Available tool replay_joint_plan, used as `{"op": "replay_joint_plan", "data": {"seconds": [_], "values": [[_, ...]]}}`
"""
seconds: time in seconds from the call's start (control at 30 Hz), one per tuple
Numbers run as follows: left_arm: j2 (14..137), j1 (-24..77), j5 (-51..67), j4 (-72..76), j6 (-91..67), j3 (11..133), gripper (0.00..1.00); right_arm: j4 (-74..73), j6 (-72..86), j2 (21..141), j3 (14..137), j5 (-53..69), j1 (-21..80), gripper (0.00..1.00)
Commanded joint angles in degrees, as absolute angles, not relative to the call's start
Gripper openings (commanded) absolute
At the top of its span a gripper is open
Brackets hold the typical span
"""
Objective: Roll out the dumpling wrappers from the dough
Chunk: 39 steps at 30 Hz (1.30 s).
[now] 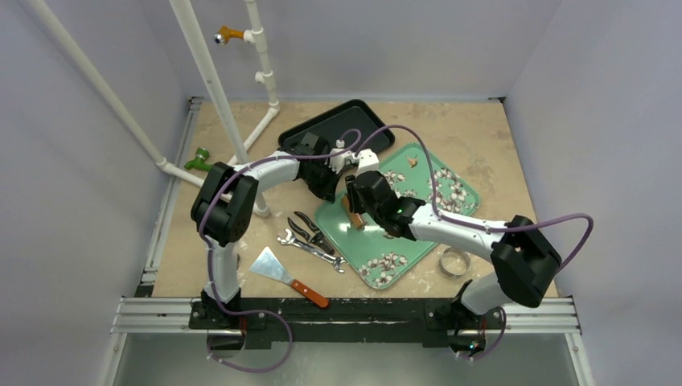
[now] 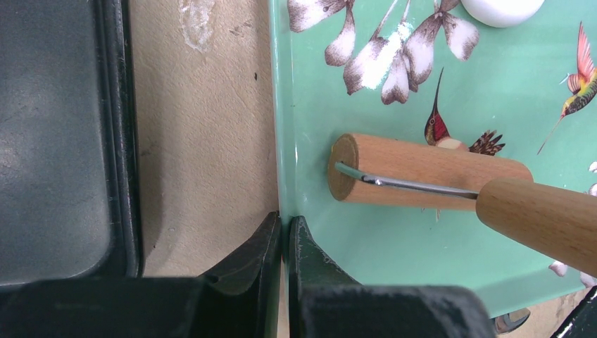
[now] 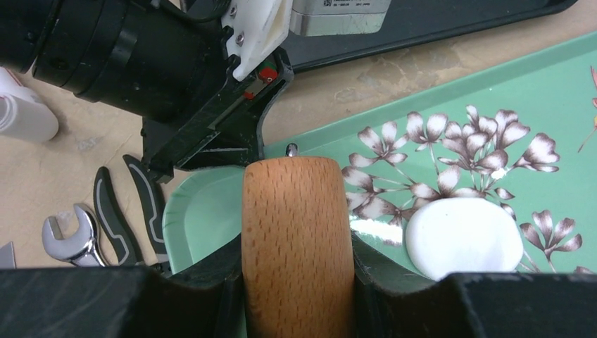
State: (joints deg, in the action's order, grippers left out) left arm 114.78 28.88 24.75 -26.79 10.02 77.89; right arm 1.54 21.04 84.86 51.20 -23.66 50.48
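A mint-green flowered tray (image 1: 450, 221) lies mid-table. My left gripper (image 2: 285, 224) is shut on its left rim (image 2: 281, 141), one finger outside and one inside. A small wooden roller (image 2: 422, 172) lies on the tray floor just beyond those fingers. My right gripper (image 3: 297, 246) is shut on the roller's wooden handle (image 3: 296, 232), which fills the gap between its fingers. A roundish white piece of dough (image 3: 464, 236) sits on the tray right of the handle; it looks thick. From above both grippers meet at the tray's left corner (image 1: 346, 197). The dumpling wrappers are out of view.
A black tray (image 1: 338, 129) lies behind the green one. Pliers (image 1: 310, 229), a wrench (image 1: 310, 249) and a metal scraper with a wooden handle (image 1: 281, 273) lie left of the green tray. A shiny metal ring (image 1: 454, 261) sits at its right front. White pipes (image 1: 217, 88) stand at the back left.
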Motion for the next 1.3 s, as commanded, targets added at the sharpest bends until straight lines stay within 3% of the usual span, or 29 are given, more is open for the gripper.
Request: {"op": "replay_joint_plan", "data": {"seconds": [0.0, 0.3, 0.9, 1.27], "values": [[114.41, 29.14, 25.41, -26.95, 11.36, 76.82, 0.0, -2.65, 18.81, 80.69, 54.65, -23.13, 50.33, 0.0], [114.42, 29.18, 25.49, -26.91, 11.37, 76.82, 0.0, -6.15, 10.94, 81.12, 57.06, -30.38, 43.89, 0.0], [114.43, 28.98, 25.93, -26.88, 11.4, 76.73, 0.0, -0.78, 13.59, 81.17, 49.96, -26.07, 40.96, 0.0], [114.38, 28.92, 26.02, -26.72, 11.37, 76.64, 0.0, -3.52, 12.01, 76.17, 56.74, -22.4, 40.23, 0.0]]}}
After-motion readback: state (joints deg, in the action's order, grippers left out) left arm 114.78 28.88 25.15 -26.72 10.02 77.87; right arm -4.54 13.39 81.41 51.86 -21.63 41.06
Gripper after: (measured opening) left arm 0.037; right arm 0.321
